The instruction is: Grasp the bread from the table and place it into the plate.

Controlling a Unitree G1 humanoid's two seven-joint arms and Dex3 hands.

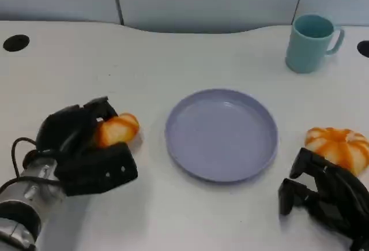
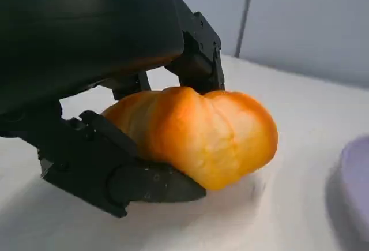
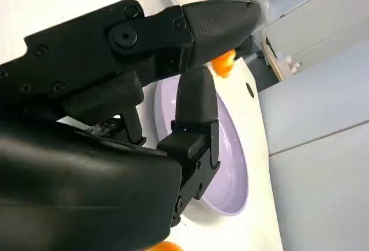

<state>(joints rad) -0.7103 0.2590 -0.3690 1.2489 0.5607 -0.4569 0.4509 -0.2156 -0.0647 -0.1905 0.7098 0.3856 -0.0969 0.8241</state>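
We see a teal mug (image 1: 312, 42) standing at the far right of the white table (image 1: 173, 55), well apart from the lavender plate (image 1: 222, 134) at the middle, which holds nothing. A second bread roll (image 1: 339, 147) lies to the plate's right, just beyond our right hand (image 1: 323, 196), whose fingers are apart and hold nothing. Nothing lies between the plate and the bread (image 1: 117, 128), which is held just above the table to the plate's left. Our left hand (image 1: 86, 147) has its fingers around that bread (image 2: 196, 133), gripping it.
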